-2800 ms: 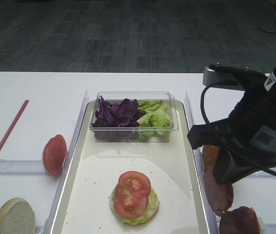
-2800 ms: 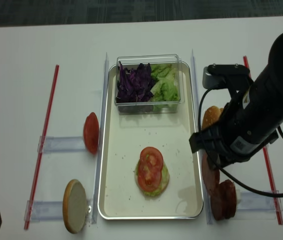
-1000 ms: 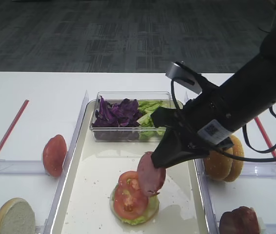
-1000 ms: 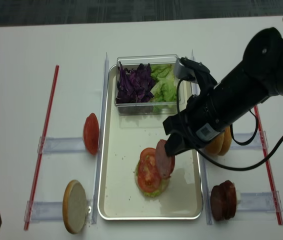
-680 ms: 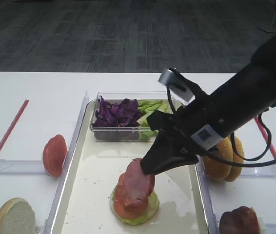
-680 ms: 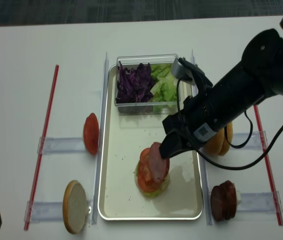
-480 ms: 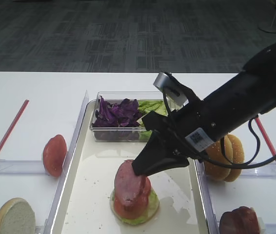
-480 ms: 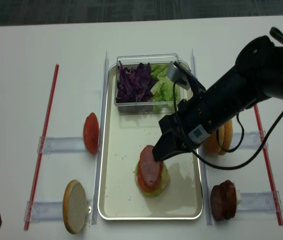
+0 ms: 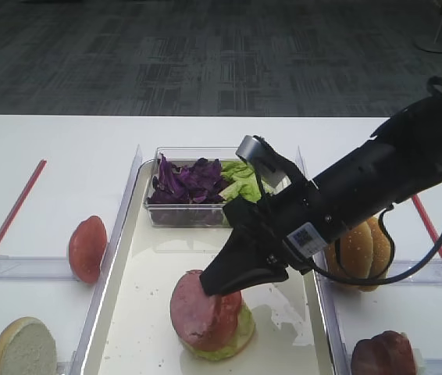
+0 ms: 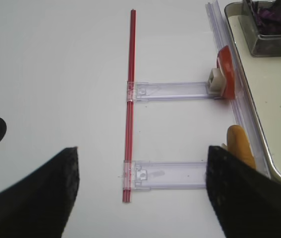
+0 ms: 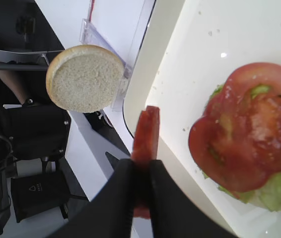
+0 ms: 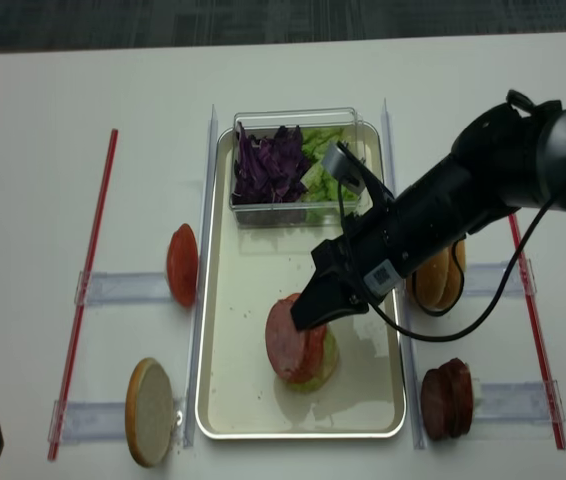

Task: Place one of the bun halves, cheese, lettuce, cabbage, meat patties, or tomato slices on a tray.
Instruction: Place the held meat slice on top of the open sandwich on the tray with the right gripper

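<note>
**Pink patty pinched over the stacked bun**

Pinkish-brown and round, the meat patty [image 9: 204,316] leans on the stack at the near end of the long cream-white tray [image 9: 283,344] in the exterior high view. My right pincer [image 9: 222,284] is clamped on the patty's upper edge. A clear plastic box [image 9: 213,215] of purple cabbage [image 9: 186,181] and green lettuce [image 9: 248,184] sits at the tray's far end. Golden sesame bun halves [image 9: 359,251] stand right of the tray.

From my right wrist, my black fingers [image 11: 123,198] pinch the patty edge-on beside red tomato slices [image 11: 252,144] on lettuce. A pale flat bun half [image 11: 85,78] stands beyond the tray's rim.

My left wrist view shows the white surface [image 10: 56,74] and a red strip [image 10: 129,99]; my left pincer's dark fingers [image 10: 36,198] stand wide apart, holding nothing.

The realsense view shows dark spare meat patties [image 12: 448,398] right of the tray.
</note>
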